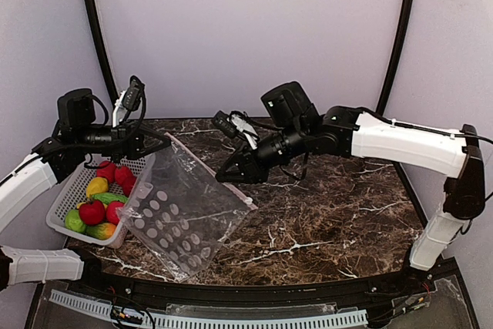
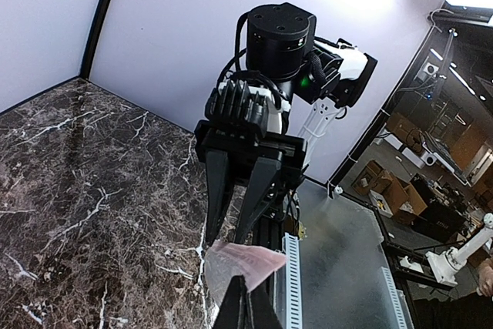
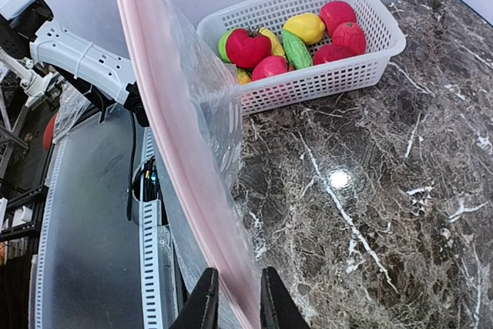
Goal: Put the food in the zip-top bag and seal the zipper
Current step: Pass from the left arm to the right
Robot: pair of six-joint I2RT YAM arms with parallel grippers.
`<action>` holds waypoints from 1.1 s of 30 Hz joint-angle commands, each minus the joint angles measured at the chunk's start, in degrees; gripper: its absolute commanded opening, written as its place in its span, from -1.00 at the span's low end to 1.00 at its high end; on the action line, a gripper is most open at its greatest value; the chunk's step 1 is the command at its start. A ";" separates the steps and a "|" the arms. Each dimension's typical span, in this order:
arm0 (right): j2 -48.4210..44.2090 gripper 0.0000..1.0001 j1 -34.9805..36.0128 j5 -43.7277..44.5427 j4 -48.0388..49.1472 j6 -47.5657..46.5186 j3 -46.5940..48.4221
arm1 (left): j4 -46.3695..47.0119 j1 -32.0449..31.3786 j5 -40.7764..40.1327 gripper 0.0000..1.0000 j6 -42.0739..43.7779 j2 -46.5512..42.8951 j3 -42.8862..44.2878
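Pinching the zipper [image 3: 166, 113], the left claw [image 2: 245, 306] is clamped on the zip-top bag [image 1: 181, 206], while the right claw is open at the zipper edge.

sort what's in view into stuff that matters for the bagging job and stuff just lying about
For the job:
toy food
clear bag
pink zipper
left gripper pinching the bag's zipper edge, and right gripper open at the zipper edge

Just there:
white basket holding the food
marble table
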 commanded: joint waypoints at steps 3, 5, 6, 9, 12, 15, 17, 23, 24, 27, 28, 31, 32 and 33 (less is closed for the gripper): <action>1.99 -0.69 -0.09 -3.12 -0.24 -1.47 2.55 | 1.20 0.25 1.39 -0.99 -0.47 0.12 -0.25; 2.26 -0.78 -0.18 -3.24 -0.18 -1.62 2.82 | 1.37 0.25 1.49 -0.99 -0.63 0.29 -0.20; 2.38 -0.83 -0.12 -3.20 -0.10 -1.73 2.90 | 1.45 0.23 1.51 -0.99 -0.72 0.43 -0.20; 2.60 -0.94 -0.21 -3.11 0.15 -1.92 3.17 | 1.70 0.21 1.56 -0.99 -0.79 0.57 -0.11; 2.52 -1.00 -0.39 -2.98 0.59 -1.93 3.17 | 1.79 0.26 1.76 -0.99 -0.92 0.82 -0.11; 2.56 -1.00 -0.45 -3.42 0.93 -1.97 3.24 | 1.89 0.25 1.84 -0.99 -0.88 1.00 -0.11; 2.68 -1.00 -0.49 -4.06 1.17 -1.85 3.15 | 1.93 0.26 1.75 -0.99 -0.85 1.09 -0.12; 1.73 -1.00 -0.49 -2.43 2.91 -0.81 2.61 | 1.74 0.26 -1.02 -0.91 -0.52 1.38 -0.04; 1.43 -1.00 -0.58 -0.45 2.78 -0.35 2.68 | 1.59 0.26 -1.86 -0.64 -0.37 1.38 0.08; -0.03 -1.00 -1.88 6.26 2.43 1.40 1.88 | -1.14 0.26 -8.95 0.04 1.80 1.27 0.95; -0.73 -1.00 -2.79 8.06 2.25 2.26 1.44 | -2.83 0.26 -12.54 0.24 2.41 1.20 1.59; -3.27 -1.00 -6.17 11.98 1.35 4.60 -0.86 | -5.45 0.26 -20.10 0.47 4.93 0.66 3.11; -4.31 -1.00 -7.28 13.09 0.81 4.96 -1.72 | -6.06 0.26 -22.89 0.50 5.25 0.49 3.30; -5.28 -1.00 -8.54 14.34 0.02 5.12 -2.39 | -6.13 0.26 -24.22 0.55 5.45 0.15 3.43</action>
